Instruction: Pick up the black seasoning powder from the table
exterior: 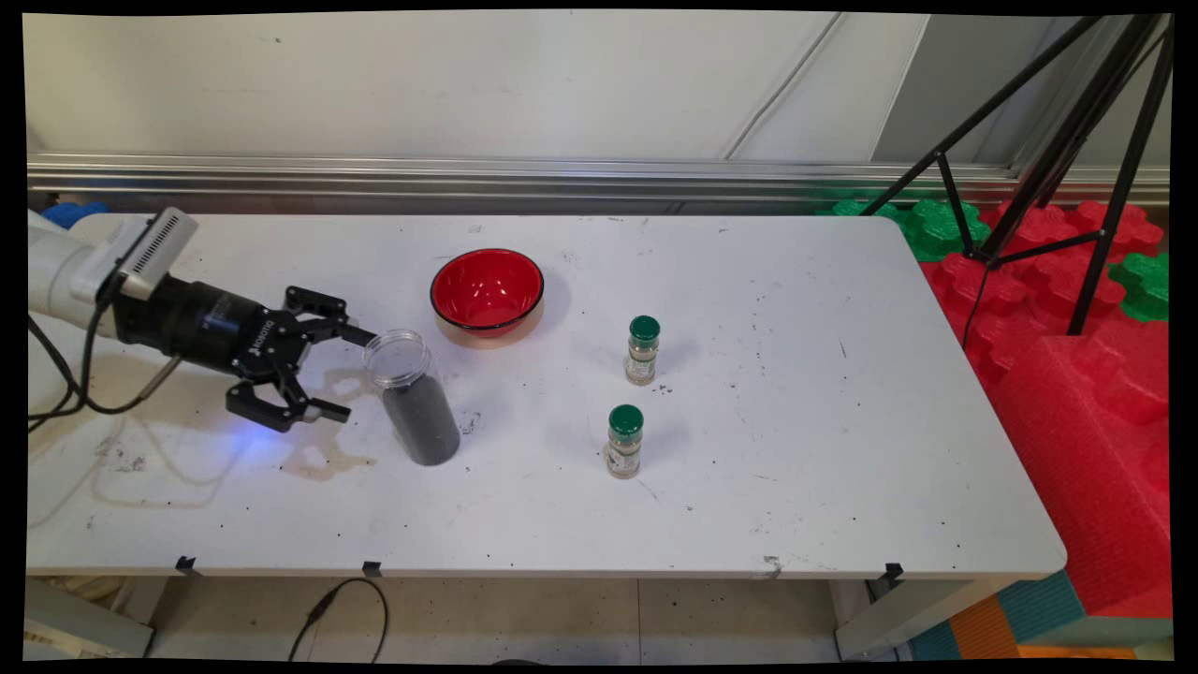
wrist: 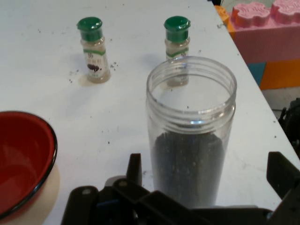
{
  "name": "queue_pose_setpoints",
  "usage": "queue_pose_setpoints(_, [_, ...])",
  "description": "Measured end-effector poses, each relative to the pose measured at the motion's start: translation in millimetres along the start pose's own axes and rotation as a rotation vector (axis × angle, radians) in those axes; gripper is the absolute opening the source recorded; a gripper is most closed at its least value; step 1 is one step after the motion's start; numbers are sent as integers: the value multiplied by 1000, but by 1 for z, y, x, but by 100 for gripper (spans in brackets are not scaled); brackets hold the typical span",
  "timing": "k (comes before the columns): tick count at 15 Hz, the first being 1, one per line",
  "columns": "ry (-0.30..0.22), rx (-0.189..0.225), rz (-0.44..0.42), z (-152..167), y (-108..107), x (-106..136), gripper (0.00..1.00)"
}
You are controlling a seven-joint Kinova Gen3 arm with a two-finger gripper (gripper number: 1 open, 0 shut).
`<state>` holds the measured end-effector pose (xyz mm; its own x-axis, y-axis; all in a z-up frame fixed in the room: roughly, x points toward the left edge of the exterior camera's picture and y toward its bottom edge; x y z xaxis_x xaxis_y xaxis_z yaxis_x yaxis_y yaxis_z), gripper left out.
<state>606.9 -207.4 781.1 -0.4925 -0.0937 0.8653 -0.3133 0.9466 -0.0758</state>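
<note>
So the gripper [exterior: 358,373] is sitting low over the table's [exterior: 749,505] left side with its fingers spread wide, just short of a clear jar [exterior: 413,396], not squeezing it as far as I can see. The jar stands upright, long axis vertical, open mouth pointing straight up with no lid on. It's filled most of the way with dark grainy stuff, and the top bit near the threaded rim is clear. In the hand view the jar [wrist: 191,136] is off center, nearer the left finger.

Just behind the jar there's a red bowl [exterior: 487,290] with a black rim, close but not touching. Off to the right, well apart from the jar, are two little spice bottles with green caps, both upright: one further back [exterior: 642,351] and one nearer the front edge [exterior: 624,442]. There are brownish shadows on the table under the gripper.
</note>
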Motion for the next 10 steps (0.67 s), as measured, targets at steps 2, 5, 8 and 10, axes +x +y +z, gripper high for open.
queue_pose_setpoints(2, [10,1,5,7,1,-1,100])
queue_pose_setpoints(5, [26,7,8,19,2,-2,100])
queue_pose_setpoints(8, [41,15,8,31,0,-3,100])
queue_pose_setpoints(10, [49,20,7,38,-3,-4,100])
